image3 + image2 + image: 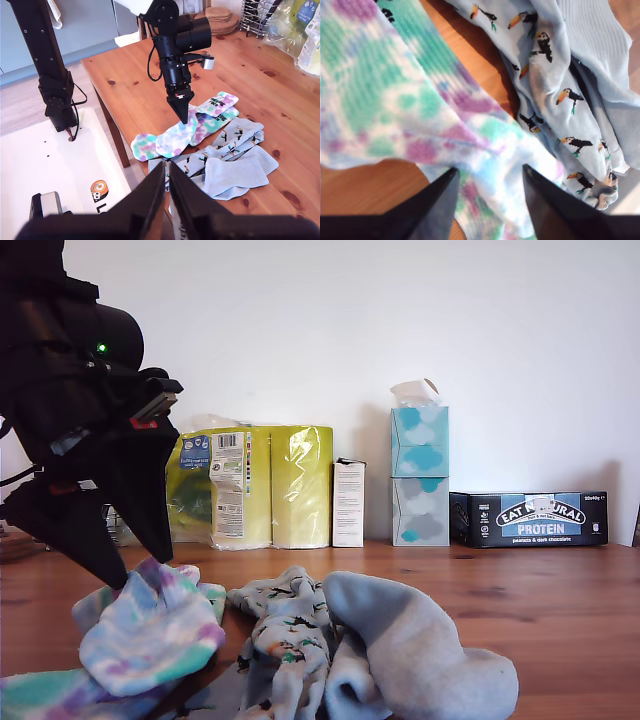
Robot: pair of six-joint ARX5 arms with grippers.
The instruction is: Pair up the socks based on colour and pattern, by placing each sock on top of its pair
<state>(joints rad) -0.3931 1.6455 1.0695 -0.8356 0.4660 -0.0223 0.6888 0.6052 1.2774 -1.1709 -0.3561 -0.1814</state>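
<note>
- at the tips of your first tool (pixel 489 168), the jaws stand spread, straddling the upper tie-dye sock (pixel 395 100) without pinching it.
- that sock lies overlapping its tie-dye mate (pixel 144 148) on the bench (pixel 130 90); this pair looks done.
- next, lift clear and go for a toucan sock (pixel 225 142) in the tangle with the light-blue socks (pixel 235 175).
- your second tool (pixel 167 167) hangs high, pressed together, empty.

Socks on the desk (pixel 280 95), by kind:
- Pastel tie-dye socks (pixel 172 137): two, one laid on the other.
- Blue-grey toucan-print socks (pixel 227 142): two, bunched together.
- Plain light-blue ribbed socks (pixel 235 175): at least one; a second cannot be told apart in the heap.

Other goods, exterior view:
- Tissue boxes (pixel 419 475): two, stacked.
- Yellow paper-roll pack (pixel 255 485): one.
- Small white carton (pixel 348 502): one.
- Dark protein-bar box (pixel 530 518): one.
</note>
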